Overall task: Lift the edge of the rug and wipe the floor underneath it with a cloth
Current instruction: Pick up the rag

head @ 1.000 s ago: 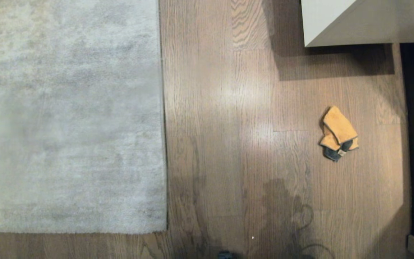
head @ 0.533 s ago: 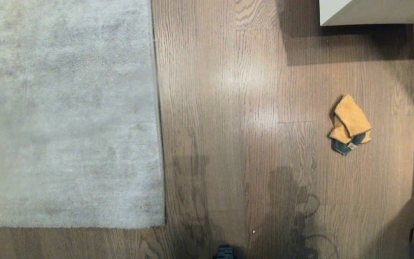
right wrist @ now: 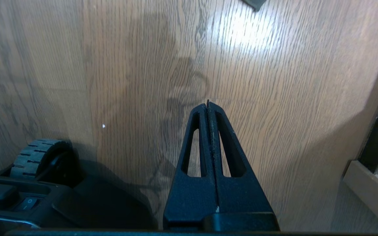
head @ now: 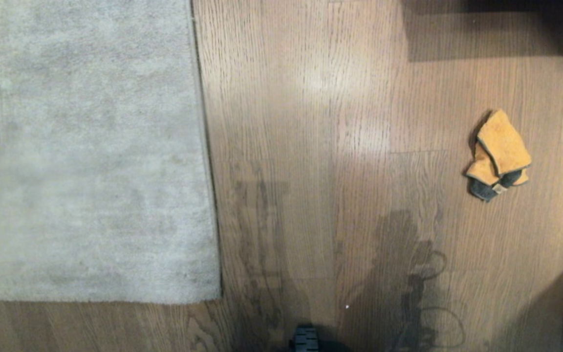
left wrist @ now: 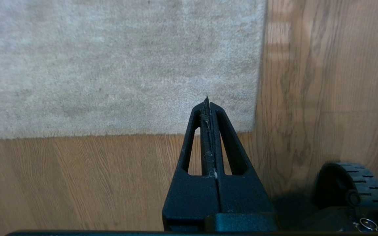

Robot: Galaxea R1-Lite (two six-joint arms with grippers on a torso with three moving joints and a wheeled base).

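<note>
A pale grey rug (head: 81,146) covers the left of the head view, and its straight rug edge (head: 205,161) runs down to a near corner. Brown wood-grain floor (head: 311,146) fills the rest. The mustard-tan cloth (head: 499,154), with a dark grey patch, lies crumpled on the floor at the right, well away from the rug. Neither gripper is in the head view. The left gripper (left wrist: 207,100) is shut and empty, hanging above the rug's near corner (left wrist: 254,124). The right gripper (right wrist: 207,103) is shut and empty over bare floor (right wrist: 274,98).
A black part of my base (head: 306,340) shows at the bottom middle of the head view. A base wheel shows beside each gripper (left wrist: 349,183) (right wrist: 39,154). A pale skirting and a dark gap (right wrist: 369,190) border the floor on the right.
The whole head view has shifted: the camera has moved, and the pale cabinet at the top right has left the picture. Rug and cloth lie where they were.
</note>
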